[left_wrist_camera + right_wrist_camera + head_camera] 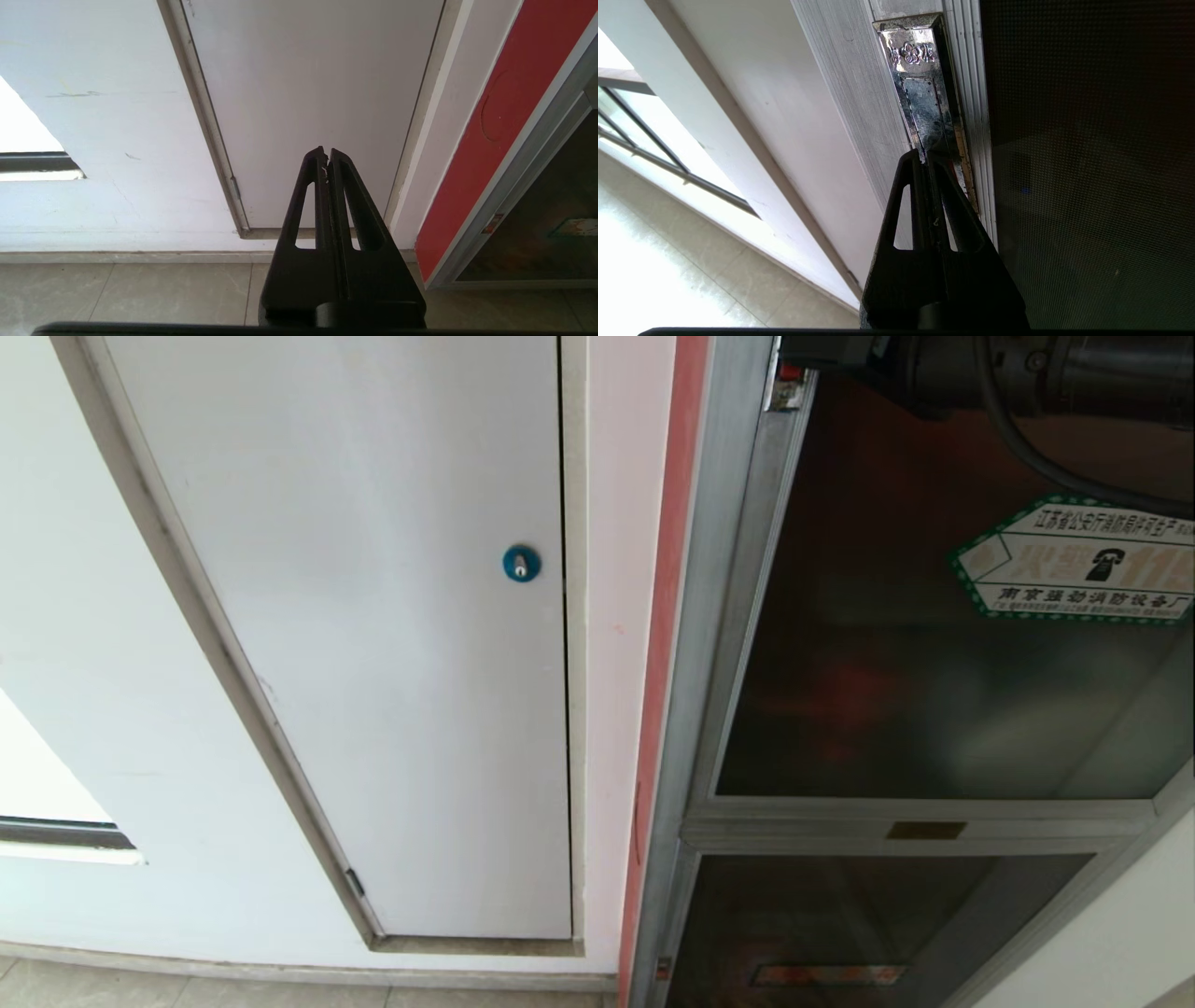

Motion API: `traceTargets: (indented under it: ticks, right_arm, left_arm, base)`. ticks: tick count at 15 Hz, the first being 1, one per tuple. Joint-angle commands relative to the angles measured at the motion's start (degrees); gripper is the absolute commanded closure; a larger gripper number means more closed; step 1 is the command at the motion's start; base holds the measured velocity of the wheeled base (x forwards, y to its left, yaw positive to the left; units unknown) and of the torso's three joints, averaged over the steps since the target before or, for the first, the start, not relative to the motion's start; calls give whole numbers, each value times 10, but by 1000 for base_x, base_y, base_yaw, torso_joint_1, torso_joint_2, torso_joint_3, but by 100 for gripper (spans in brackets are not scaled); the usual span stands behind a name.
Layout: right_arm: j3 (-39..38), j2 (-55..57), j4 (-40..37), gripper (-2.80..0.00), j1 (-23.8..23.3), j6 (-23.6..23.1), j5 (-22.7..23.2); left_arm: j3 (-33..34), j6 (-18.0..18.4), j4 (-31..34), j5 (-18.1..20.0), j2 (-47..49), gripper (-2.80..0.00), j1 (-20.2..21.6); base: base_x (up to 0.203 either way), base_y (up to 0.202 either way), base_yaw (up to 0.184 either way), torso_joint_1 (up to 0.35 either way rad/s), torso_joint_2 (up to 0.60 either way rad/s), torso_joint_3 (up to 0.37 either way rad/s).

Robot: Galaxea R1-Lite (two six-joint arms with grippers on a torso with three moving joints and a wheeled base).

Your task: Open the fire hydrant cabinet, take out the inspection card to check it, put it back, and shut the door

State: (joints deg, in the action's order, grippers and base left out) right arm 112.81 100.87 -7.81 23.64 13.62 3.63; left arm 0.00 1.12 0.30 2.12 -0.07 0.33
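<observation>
The fire hydrant cabinet [714, 569] fills the right of the head view, with its silver frame. Its door [887, 691] is dark tinted glass carrying a green-bordered hexagonal sticker [1074, 560], and a small red latch [790, 373] sits at the top corner. My right arm [1027, 373] reaches in at the top right. In the right wrist view, my right gripper [926, 156] is shut with nothing in it, and its tips rest against the shiny metal latch plate [920, 93] on the door's edge. My left gripper [326, 151] is shut and empty, hanging low near the floor. The inspection card is hidden.
A white panel door [373, 616] with a blue round lock [521, 563] stands left of the cabinet, with a red strip [667, 616] between them. A smaller glass door [840, 933] sits below the main one. Beige floor tiles [140, 294] run along the wall's foot.
</observation>
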Motion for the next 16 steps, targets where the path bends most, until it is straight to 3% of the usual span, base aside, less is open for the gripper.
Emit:
traceTargets:
  ticks: [1,11,16]
  right_arm:
    - [0,1,3,0,-3,1,0]
    - [-56,-64,-25,0,4,22,4]
    - [-76,-109,-26,0,30,28,4]
  left_arm:
    - [0,0,0,1,1,0,0]
    - [0,0,0,1,1,0,0]
    - [0,0,0,0,1,0,0]
  base:
    - [0,0,0,0,0,0]
    - [0,0,0,0,0,0]
    - [0,0,0,0,0,0]
